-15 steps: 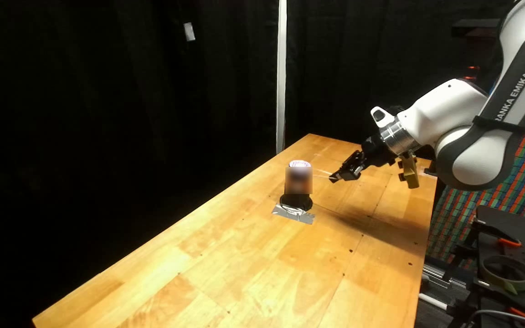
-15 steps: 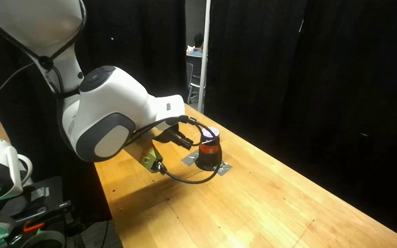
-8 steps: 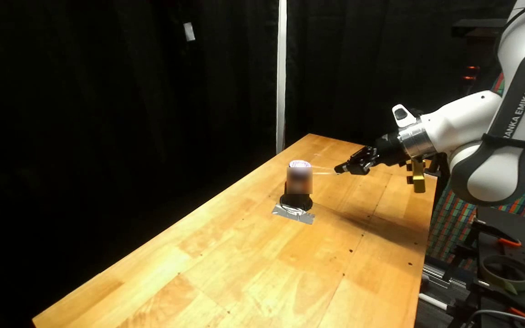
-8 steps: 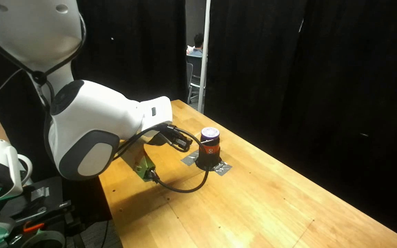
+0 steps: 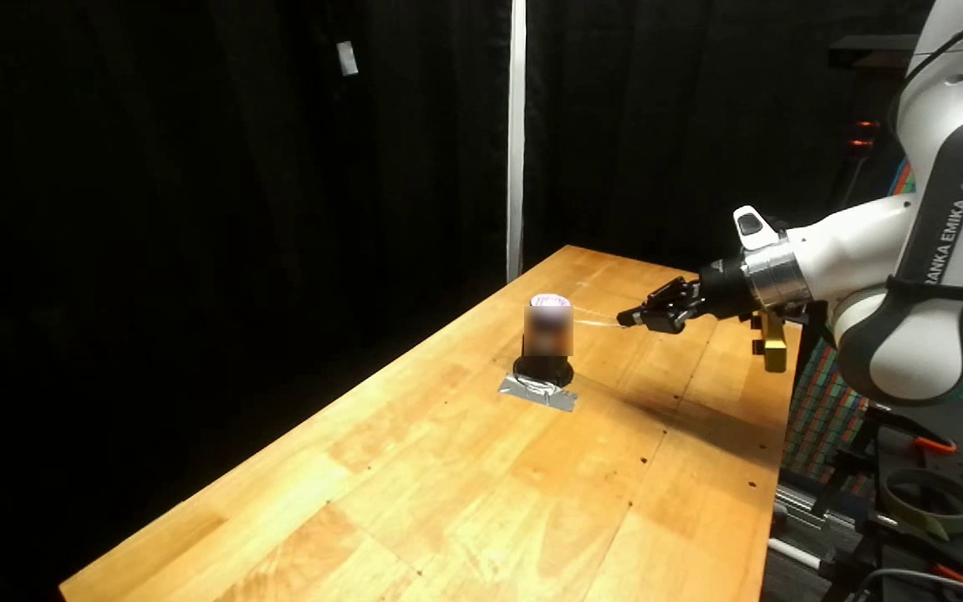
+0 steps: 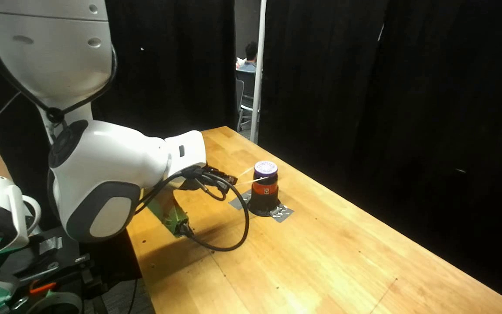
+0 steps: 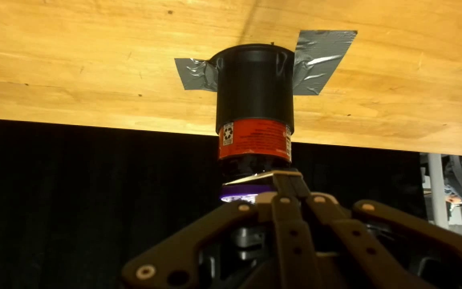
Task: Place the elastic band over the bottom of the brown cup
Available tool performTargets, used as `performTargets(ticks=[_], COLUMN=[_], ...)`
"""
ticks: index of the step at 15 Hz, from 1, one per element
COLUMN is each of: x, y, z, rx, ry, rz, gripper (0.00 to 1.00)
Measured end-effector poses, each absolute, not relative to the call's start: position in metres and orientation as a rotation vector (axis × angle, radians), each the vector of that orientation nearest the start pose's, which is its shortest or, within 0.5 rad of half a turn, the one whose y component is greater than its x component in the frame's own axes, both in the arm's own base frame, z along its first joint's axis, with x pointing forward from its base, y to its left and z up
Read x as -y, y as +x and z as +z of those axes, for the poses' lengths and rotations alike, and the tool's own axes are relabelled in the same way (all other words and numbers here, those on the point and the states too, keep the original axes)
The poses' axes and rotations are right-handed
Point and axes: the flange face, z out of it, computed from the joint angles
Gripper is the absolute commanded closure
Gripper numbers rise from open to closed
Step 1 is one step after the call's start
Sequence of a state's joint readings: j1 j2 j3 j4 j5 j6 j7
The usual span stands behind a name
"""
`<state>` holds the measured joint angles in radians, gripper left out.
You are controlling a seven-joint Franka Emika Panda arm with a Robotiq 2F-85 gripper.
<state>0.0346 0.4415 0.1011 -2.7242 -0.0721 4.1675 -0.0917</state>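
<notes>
A dark container [image 7: 257, 92], the only cup-like thing here, stands in both exterior views [image 6: 265, 196]. It has an orange-red label and a purple-rimmed pale top [image 6: 266, 168]; part of it is blurred in an exterior view [image 5: 544, 368]. The thin pale elastic band [image 7: 251, 178] loops round its upper part just below the purple rim. Two strands of the band [image 6: 249, 182] stretch to my gripper [image 6: 233, 181]. My gripper [image 7: 289, 176] is shut on the band at its fingertips, beside the container's upper part and apart from it [image 5: 622, 319]. The band's far side is hidden.
Grey tape strips [image 7: 323, 62] hold the container's base to the wooden table [image 5: 465, 502]. A black cable [image 6: 233, 248] loops from the wrist close to the container. Black curtains [image 5: 239, 209] hang behind the table's long edge.
My gripper has drawn back from the container and levelled out to a flatter angle. The band is stretched further, with both strands now visible. The container has not moved.
</notes>
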Motion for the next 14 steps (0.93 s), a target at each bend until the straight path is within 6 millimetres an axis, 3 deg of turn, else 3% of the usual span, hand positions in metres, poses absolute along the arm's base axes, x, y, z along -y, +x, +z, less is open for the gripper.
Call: performTargets(ticks=[9,10,11,12,14], x=[-0.071,-0.071,-0.071,-0.071,-0.075], y=[0.414,0.414,0.413,0.41,0.404], z=[0.228,0.228,0.228,0.225,0.212], rx=[0.341,0.341,0.341,0.346,0.371], ry=[-2.599,-2.598,-2.601,-2.61,-2.649], rz=[-1.541,-1.542,-1.537,-1.511,-1.38], gripper=[0.95,0.72,0.7,0.94,0.81])
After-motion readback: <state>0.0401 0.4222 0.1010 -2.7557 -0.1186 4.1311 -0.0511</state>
